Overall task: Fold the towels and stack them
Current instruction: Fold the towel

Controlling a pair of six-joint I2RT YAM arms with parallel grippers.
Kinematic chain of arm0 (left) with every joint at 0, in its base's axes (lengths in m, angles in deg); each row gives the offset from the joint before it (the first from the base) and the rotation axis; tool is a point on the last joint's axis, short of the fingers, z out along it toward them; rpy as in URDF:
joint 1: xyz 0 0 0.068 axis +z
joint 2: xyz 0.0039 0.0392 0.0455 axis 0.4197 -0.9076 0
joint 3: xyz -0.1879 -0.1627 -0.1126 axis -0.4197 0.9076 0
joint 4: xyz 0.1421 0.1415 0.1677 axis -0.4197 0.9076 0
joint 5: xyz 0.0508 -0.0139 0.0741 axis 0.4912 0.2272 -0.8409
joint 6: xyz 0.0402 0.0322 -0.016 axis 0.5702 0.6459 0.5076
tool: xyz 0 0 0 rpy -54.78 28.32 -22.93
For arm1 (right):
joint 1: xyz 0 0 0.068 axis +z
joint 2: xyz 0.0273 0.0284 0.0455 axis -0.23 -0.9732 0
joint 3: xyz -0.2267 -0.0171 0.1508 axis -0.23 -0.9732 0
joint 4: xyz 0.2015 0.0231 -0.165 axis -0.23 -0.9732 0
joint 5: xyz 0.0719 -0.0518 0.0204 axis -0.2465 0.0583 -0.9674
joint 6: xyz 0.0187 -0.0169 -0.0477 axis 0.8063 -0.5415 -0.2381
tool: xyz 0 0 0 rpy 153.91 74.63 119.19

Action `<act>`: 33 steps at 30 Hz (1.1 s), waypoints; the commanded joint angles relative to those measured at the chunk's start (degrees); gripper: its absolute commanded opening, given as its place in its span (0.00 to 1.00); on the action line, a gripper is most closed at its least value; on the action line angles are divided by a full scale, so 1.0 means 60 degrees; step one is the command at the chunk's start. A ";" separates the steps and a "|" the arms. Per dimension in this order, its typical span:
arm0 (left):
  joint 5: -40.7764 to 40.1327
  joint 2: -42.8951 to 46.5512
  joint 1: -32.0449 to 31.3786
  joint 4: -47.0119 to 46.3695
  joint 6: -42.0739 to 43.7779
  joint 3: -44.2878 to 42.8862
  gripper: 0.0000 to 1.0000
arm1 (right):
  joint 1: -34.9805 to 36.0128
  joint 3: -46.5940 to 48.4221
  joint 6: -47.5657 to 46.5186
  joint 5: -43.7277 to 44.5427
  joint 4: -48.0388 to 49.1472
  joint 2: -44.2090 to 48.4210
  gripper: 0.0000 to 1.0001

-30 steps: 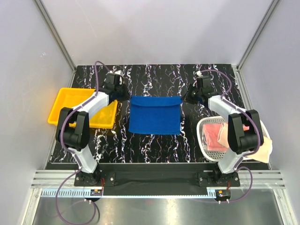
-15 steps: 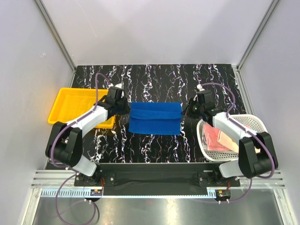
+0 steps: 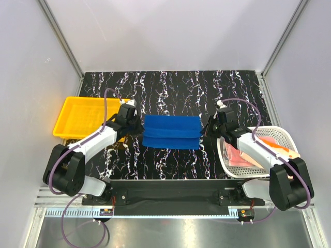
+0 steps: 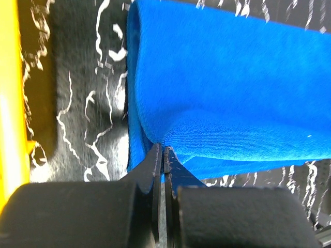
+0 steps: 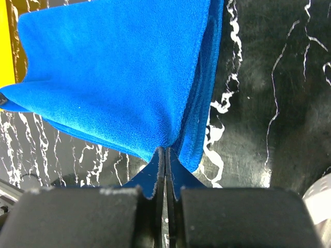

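A royal blue towel (image 3: 171, 132) lies on the black marbled table, its far edge folded over toward the near edge. My left gripper (image 3: 137, 125) is shut on the towel's left corner, seen in the left wrist view (image 4: 163, 151) where the towel (image 4: 227, 88) bunches at the tips. My right gripper (image 3: 206, 128) is shut on the right corner, seen in the right wrist view (image 5: 166, 150) with the towel (image 5: 119, 77) draped ahead. A pink towel (image 3: 239, 152) and an orange cloth (image 3: 274, 143) lie in the white mesh basket (image 3: 226, 161).
A yellow plastic tray (image 3: 77, 116) stands at the left, close behind the left arm. The white mesh basket sits at the right under the right arm. Grey walls enclose the table on three sides.
Both grippers have moved toward the near edge, carrying the towel's far edge over itself. The visible blue area has become a narrower band.
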 commanded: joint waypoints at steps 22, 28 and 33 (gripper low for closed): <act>-0.0809 0.1301 -0.0487 0.1240 0.0112 0.0073 0.24 | 0.0148 0.0297 0.0042 0.0879 -0.0898 0.0197 0.43; -0.0911 0.0133 -0.1043 0.1139 0.0332 -0.1114 0.22 | 0.0280 0.0985 0.0174 0.1509 -0.0766 -0.1077 0.44; -0.1059 -0.1129 -0.1424 0.0671 0.0361 -0.1585 0.21 | 0.0367 0.1352 0.0306 0.1510 -0.0444 -0.2060 0.44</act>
